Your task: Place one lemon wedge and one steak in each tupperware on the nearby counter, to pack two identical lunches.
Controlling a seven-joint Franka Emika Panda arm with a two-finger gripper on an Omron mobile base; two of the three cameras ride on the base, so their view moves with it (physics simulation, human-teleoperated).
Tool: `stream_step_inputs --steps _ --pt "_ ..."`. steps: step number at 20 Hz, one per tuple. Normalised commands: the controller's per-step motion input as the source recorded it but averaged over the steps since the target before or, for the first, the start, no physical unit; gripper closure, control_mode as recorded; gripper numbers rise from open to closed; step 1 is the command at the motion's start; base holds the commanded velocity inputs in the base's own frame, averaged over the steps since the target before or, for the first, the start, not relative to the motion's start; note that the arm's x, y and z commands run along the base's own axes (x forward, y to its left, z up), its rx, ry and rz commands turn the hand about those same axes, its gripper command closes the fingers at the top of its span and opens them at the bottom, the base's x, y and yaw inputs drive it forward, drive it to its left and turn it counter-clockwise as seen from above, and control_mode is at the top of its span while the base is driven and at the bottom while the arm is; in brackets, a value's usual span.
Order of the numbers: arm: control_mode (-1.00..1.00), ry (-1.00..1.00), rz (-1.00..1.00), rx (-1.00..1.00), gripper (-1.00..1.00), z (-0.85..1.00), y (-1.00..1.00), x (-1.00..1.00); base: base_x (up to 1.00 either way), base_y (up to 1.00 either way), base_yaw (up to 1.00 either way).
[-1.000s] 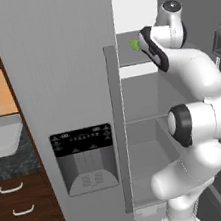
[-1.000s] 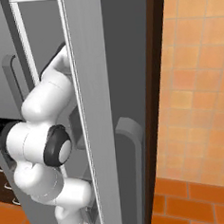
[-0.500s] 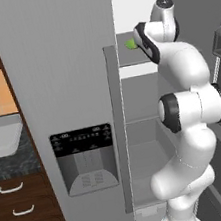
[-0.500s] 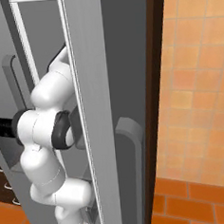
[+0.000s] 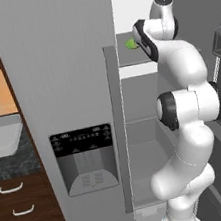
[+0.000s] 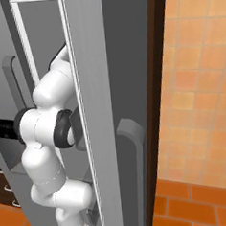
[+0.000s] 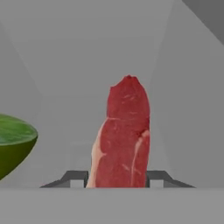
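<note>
Inside the open fridge [image 5: 74, 62], on an upper shelf [image 5: 134, 58], gripper [image 7: 117, 177] pinching a steak [image 7: 122, 140] between its two dark finger tips, steak upright, lemon wedge [image 7: 13, 144] lying apart at its left, white arm [image 5: 190, 120] reaching past the grey door.

support: grey fridge shelf [image 5: 137, 57] | on it: steak [image 7: 124, 140], lemon wedge [image 7: 13, 142] beside it
</note>
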Motion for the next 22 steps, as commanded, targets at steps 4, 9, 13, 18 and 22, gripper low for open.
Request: stream_step_inputs --steps 4,9,13,18,22 --pt "-1.0 0.12 0.0 0.0 1.0 -0.3 0.34 -0.83 0.0 0.0 0.0" --pt "-1.0 0.07 0.0 0.0 1.0 -0.16 0.4 -1.0 0.0 0.0 0.0" --pt "-1.0 0.05 0.0 0.0 1.0 -0.07 0.29 -1.0 0.0 0.0 0.0" --pt "-1.0 0.05 0.0 0.0 1.0 0.0 0.2 -1.0 0.0 0.0 0.0" --pt "-1.0 0.0 0.0 0.0 1.0 -0.11 0.2 -1.0 0.0 0.0 0.0"
